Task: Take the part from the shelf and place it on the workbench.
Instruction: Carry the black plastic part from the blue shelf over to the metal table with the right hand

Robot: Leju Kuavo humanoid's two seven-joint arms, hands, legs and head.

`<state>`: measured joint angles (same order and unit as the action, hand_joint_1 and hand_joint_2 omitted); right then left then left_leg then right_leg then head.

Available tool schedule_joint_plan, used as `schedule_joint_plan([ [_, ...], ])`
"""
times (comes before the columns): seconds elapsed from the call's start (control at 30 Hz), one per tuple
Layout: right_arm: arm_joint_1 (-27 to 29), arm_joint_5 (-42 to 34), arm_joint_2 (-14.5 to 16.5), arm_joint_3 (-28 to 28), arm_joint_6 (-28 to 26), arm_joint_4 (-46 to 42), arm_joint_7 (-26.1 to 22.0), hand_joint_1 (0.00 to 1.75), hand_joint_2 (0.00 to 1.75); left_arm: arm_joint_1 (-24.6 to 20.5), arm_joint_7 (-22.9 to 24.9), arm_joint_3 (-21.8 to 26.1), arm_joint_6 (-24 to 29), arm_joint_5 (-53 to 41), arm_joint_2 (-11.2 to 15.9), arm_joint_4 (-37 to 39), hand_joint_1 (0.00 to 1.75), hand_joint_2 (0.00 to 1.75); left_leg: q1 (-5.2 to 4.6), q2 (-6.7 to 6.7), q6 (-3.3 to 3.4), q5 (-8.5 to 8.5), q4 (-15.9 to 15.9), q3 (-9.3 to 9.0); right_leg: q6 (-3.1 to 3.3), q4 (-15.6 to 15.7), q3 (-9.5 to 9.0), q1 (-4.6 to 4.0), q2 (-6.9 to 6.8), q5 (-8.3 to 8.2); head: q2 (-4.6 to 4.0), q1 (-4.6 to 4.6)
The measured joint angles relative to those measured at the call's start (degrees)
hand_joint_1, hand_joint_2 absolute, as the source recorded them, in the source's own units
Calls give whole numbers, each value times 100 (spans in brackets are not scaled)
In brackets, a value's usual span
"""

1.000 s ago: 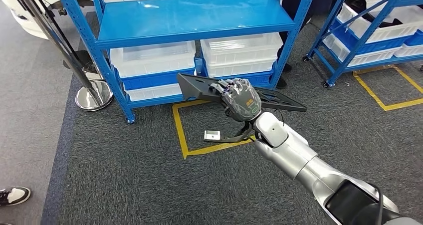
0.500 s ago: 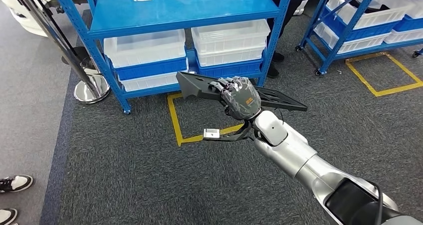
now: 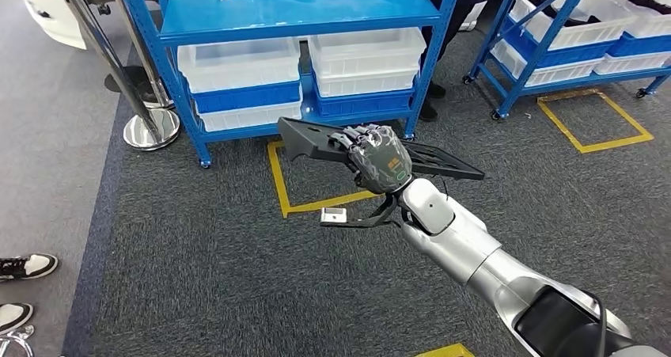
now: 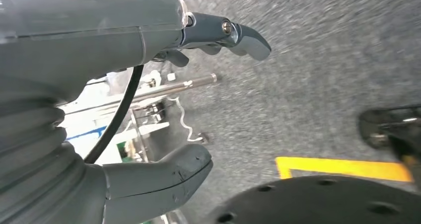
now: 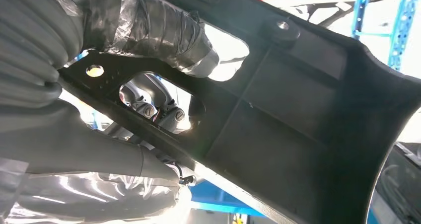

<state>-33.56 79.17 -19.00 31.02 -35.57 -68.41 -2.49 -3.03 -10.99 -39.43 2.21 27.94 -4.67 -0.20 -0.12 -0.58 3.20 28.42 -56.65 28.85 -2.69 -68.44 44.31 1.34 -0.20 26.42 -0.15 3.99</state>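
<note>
My right hand (image 3: pixel 378 157) grips a flat black plastic part (image 3: pixel 312 138), a long panel with holes and cut-outs, and holds it level above the grey carpet in front of the blue shelf (image 3: pixel 293 13). Seen from the right wrist, the fingers (image 5: pixel 164 33) wrap over the part's (image 5: pixel 298 110) edge and through one of its openings. My left hand (image 4: pixel 149 110) hangs over the carpet with thumb and fingers apart and nothing between them.
The blue shelf holds translucent white bins (image 3: pixel 237 64) on its lower level. A second blue rack (image 3: pixel 578 32) stands at the right. Yellow tape squares (image 3: pixel 316 183) mark the carpet. A chrome stanchion base (image 3: pixel 150 127) stands at the left; a person's shoes (image 3: pixel 28 266) are at the left edge.
The whole scene has shifted as the camera moved back from the shelf, bringing more carpet and a second shoe into view. My right hand keeps the same hold on the part.
</note>
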Motion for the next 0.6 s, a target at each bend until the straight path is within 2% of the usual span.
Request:
schedule_joint_plan([
  [0.03, 10, 0, 1, 5, 10, 1, 0, 175, 175, 12, -1, 0, -8, 14, 1, 0, 0, 175, -8, -5, 6, -51, -11, 73, -12, -360, 87, 0, 0, 201, 0, -1],
  [0.07, 21, 0, 3, 13, 18, 1, 0, 175, 175, 23, -3, 0, -15, 26, 1, 0, 0, 175, -16, -7, 7, -93, -25, 143, -15, -567, 91, 0, 1, 305, 0, -2],
  [0.1, 31, 0, 6, 23, 23, 2, 0, 175, 175, 29, -4, 0, -22, 33, 1, 0, 0, 175, -22, -7, 4, -126, -43, 203, -5, -553, -22, -3, 0, 305, 0, -2],
  [0.13, 35, 0, 11, 36, 27, 1, 0, 175, 175, 33, -5, 1, -28, 38, 2, 0, 0, 175, -28, -5, -1, -149, -63, 251, 17, -318, -247, -10, 0, 225, -1, -2],
  [0.2, 21, 0, 34, 66, 36, 0, 0, 175, 175, 36, -8, 2, -39, 52, 2, 0, 0, 175, -41, -3, -20, -176, -108, 319, 105, 461, -826, -48, -8, 62, -1, -2],
  [0.23, 8, 1, 53, 82, 39, -1, 0, 175, 175, 38, -8, 2, -46, 61, 4, 0, 0, 175, -48, -4, -37, -187, -128, 346, 152, 763, -1019, -72, -13, 23, -1, -2],
  [0.27, -1, 1, 74, 99, 44, -1, 0, 175, 175, 39, -9, 2, -52, 71, 10, 0, 0, 175, -59, -5, -47, -187, -155, 370, 178, 947, -1119, -89, -17, 16, 0, -3],
  [0.4, -11, 9, 146, 160, 66, 2, 0, 175, 175, 45, -10, 3, -61, 98, 41, 0, 0, 175, -62, -5, -55, -207, -188, 417, 159, 996, -1104, -100, -16, 6, 0, -3],
  [0.6, -28, -63, 196, 246, 125, 3, 19, 175, 175, 48, -11, 4, -61, 127, 51, 0, 0, 175, -39, -4, -124, -256, -173, 441, 205, 976, -1065, -114, -21, -23, 0, -3],
])
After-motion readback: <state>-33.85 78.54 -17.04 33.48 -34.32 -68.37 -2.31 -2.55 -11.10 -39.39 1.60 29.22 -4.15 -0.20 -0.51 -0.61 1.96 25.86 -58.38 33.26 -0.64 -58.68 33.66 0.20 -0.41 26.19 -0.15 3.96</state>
